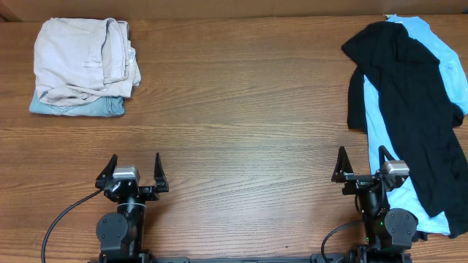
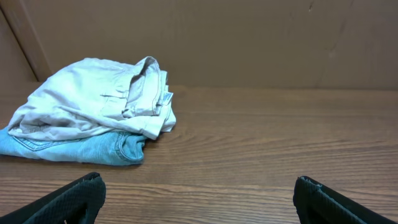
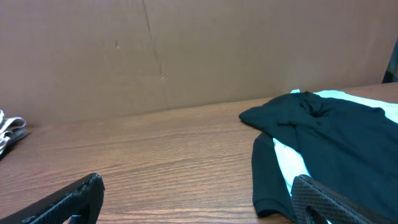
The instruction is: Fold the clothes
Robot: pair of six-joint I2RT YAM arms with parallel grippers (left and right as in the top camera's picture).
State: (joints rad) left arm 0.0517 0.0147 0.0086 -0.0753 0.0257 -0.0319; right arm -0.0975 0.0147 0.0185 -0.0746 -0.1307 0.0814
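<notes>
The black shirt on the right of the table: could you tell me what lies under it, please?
A light blue shirt lies under the black shirt, showing past its edges. Its middle is covered, so anything else beneath is hidden.

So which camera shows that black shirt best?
The overhead view: nearly the whole black shirt shows, draped over a light blue shirt. The right wrist view catches only part; the left wrist view none.
</notes>
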